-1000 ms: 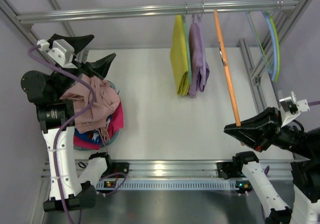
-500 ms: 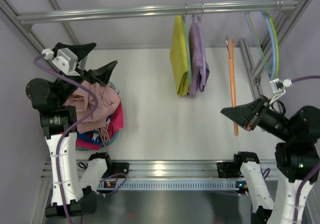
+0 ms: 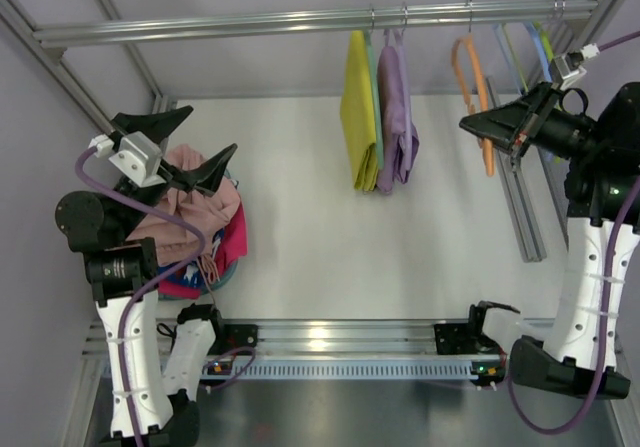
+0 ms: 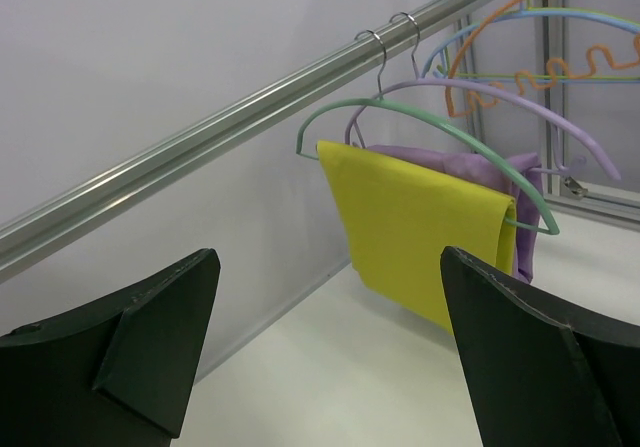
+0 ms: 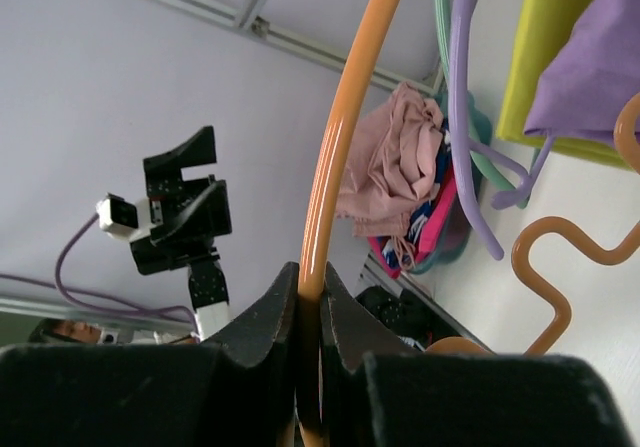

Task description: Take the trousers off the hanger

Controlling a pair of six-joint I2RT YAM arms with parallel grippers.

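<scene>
Top external view, at left: the left gripper [image 3: 207,132], jaws spread wide, hovers over pale pink fabric trousers [image 3: 190,207] heaped on a colourful clothes pile [image 3: 232,252]. Far right, the right gripper [image 3: 472,125] pinches the thin orange hanger [image 3: 478,82] below the metal rail [image 3: 250,24].

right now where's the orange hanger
Top view, right side: the orange hanger is at the rail, pinched in the right pincer, right of the lilac garment.

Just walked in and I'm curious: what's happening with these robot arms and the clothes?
The right gripper is clamped on the bare orange hanger, its hook up at the rail. The pink trousers lie on the clothes pile at the left, beneath the open left gripper, which holds nothing.
</scene>
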